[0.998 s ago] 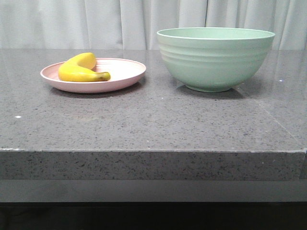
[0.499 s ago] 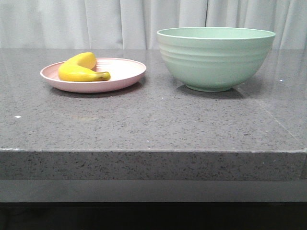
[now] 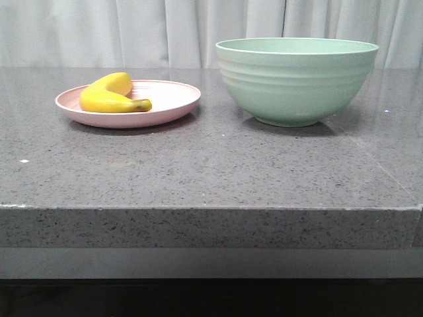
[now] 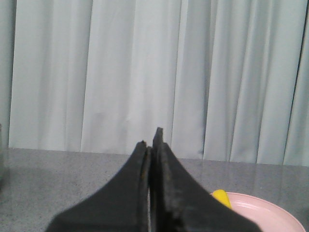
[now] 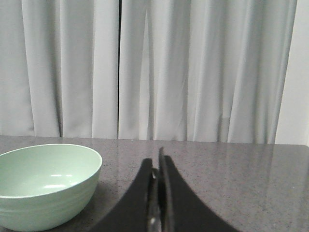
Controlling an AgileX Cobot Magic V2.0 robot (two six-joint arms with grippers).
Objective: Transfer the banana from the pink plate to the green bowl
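The yellow banana (image 3: 112, 94) lies on the pink plate (image 3: 172, 99) at the left of the grey table. The green bowl (image 3: 296, 80) stands to the right of the plate, apart from it, and looks empty in the right wrist view (image 5: 43, 183). No gripper shows in the front view. My left gripper (image 4: 150, 140) is shut and empty, with the plate (image 4: 260, 215) and a bit of the banana (image 4: 221, 197) beside its fingers. My right gripper (image 5: 157, 162) is shut and empty, beside the bowl.
The grey speckled stone table (image 3: 211, 165) has a thick front edge facing the camera. White curtains (image 3: 165, 33) hang behind the table's far edge.
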